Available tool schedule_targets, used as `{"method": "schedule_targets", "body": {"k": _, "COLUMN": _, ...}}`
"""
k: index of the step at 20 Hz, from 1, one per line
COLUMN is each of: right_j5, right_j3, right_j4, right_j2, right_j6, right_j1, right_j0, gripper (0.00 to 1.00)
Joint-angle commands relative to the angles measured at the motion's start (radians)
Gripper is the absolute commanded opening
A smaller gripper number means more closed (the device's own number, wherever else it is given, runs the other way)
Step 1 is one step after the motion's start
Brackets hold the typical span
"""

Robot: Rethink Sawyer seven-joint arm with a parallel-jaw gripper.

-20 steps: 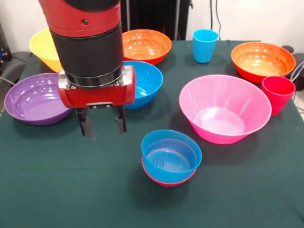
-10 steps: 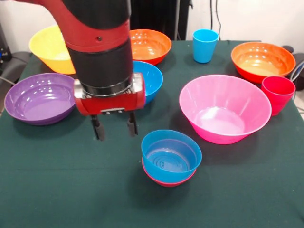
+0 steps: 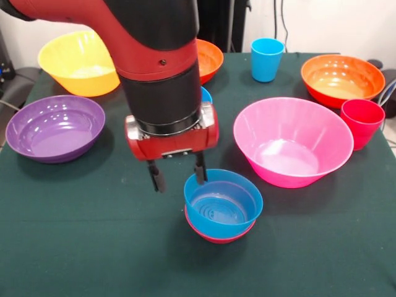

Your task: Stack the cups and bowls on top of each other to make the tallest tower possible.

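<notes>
since 1 s ago the gripper (image 3: 179, 176) has travelled from beside the purple bowl (image 3: 54, 127) toward the tower (image 3: 221, 206), and the arm now hides nearly all of the medium blue bowl (image 3: 206, 94). its 2 fingers (image 3: 157, 177) stand apart, holding nothing, one just at the tower's far rim. the tower sits near the front middle of the green table (image 3: 93, 247), mouth up, axis upright: small blue bowl (image 3: 224, 201) nested in the small magenta-red bowl (image 3: 213, 237).
</notes>
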Motion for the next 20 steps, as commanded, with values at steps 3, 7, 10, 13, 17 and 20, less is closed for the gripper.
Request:
{"method": "schedule_targets", "body": {"k": 3, "right_j5": -0.014, "right_j3": 0.028, "right_j4": -0.093, "right_j2": 0.147, "right_j6": -0.128, "right_j1": 0.032, "right_j0": -0.018, "gripper": 1.00}}
{"method": "schedule_targets", "body": {"k": 7, "right_j5": -0.023, "right_j3": -0.035, "right_j4": -0.116, "right_j2": 0.147, "right_j6": -0.118, "right_j1": 0.079, "right_j0": -0.017, "gripper": 1.00}}
{"method": "schedule_targets", "body": {"k": 10, "right_j5": -0.032, "right_j3": -0.058, "right_j4": -0.132, "right_j2": 0.148, "right_j6": -0.122, "right_j1": 0.097, "right_j0": -0.019, "gripper": 1.00}}
{"method": "schedule_targets", "body": {"k": 13, "right_j5": -0.026, "right_j3": -0.118, "right_j4": -0.148, "right_j2": 0.147, "right_j6": -0.118, "right_j1": 0.136, "right_j0": -0.013, "gripper": 1.00}}
{"method": "schedule_targets", "body": {"k": 17, "right_j5": -0.044, "right_j3": -0.158, "right_j4": -0.168, "right_j2": 0.145, "right_j6": -0.116, "right_j1": 0.175, "right_j0": -0.014, "gripper": 1.00}}
{"method": "schedule_targets", "body": {"k": 20, "right_j5": -0.059, "right_j3": -0.154, "right_j4": -0.177, "right_j2": 0.148, "right_j6": -0.117, "right_j1": 0.176, "right_j0": -0.016, "gripper": 1.00}}
